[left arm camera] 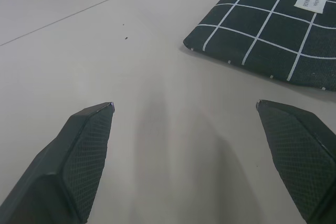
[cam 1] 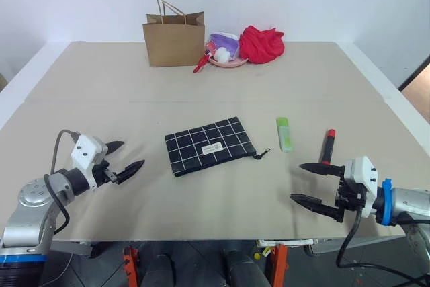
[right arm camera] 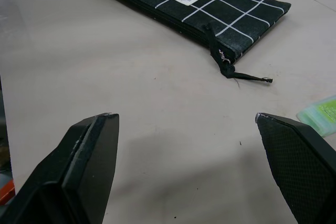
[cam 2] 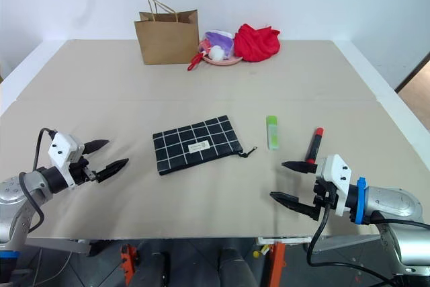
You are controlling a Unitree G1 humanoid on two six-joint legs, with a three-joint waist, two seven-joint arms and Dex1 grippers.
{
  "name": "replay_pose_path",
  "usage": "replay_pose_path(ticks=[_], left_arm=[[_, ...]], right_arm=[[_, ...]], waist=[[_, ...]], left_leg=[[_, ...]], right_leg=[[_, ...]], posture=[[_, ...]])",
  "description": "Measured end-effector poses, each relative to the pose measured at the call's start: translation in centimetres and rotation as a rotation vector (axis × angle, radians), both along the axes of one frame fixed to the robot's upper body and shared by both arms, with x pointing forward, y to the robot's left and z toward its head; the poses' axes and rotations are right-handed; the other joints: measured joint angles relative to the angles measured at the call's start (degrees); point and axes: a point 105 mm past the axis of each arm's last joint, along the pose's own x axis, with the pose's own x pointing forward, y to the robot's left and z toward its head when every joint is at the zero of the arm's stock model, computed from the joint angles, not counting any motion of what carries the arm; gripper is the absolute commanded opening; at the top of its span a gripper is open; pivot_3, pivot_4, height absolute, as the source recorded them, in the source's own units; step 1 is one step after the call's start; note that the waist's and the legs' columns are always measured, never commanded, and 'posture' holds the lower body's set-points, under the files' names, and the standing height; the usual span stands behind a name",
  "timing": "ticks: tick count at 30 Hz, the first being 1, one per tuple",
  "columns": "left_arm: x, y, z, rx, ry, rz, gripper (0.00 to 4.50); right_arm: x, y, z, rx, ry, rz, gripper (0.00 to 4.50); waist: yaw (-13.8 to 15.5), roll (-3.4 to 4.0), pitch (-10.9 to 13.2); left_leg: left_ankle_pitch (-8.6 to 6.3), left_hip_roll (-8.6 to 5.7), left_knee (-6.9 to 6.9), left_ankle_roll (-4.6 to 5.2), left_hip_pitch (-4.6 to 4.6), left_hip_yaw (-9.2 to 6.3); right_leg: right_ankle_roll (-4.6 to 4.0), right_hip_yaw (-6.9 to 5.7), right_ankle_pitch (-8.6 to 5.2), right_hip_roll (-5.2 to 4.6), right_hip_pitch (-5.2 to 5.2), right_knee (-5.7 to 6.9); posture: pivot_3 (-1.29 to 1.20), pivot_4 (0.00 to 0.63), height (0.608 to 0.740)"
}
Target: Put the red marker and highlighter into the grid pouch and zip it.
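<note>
**Pouch at centre, pens to its right, clutter along the far edge**

The flat black grid-lined fabric pouch point(cam 1: 209, 145) lies mid-table point(cam 1: 80, 99), its zipper pull toward the right. Just right of it lies the short light-green highlighter point(cam 1: 284, 134), and further right the short red-and-black marker point(cam 1: 328, 146), apart from both. At the far edge the brown paper bag point(cam 1: 174, 42) stands left of a pink dish point(cam 1: 227, 60) and a red cloth bundle point(cam 1: 261, 44).

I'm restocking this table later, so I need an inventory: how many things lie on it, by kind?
Pens: 2, the red marker and the highlighter
Pouches: 1, the grid pouch
Paper bags: 1, the brown paper bag
Red cloth bundles: 1
Pink dishes with small items: 1
Total: 6
</note>
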Motion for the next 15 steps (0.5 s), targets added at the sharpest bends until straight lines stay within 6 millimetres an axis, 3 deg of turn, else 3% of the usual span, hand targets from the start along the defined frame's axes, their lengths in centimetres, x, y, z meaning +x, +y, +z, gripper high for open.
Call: replay_pose_path(ticks=[15], left_arm=[[-0.09,-0.14,0.05,-0.001,-0.002,-0.016,4.48]], right_arm=[[0.26,0.19,0.08,0.012,0.000,-0.024,4.48]], waist=[[0.0,0.00,0.0]], left_leg=[[0.00,0.00,0.00,0.00,0.00,0.00]], right_leg=[[0.00,0.00,0.00,0.00,0.00,0.00]], posture=[[0.00,0.150,0.740]])
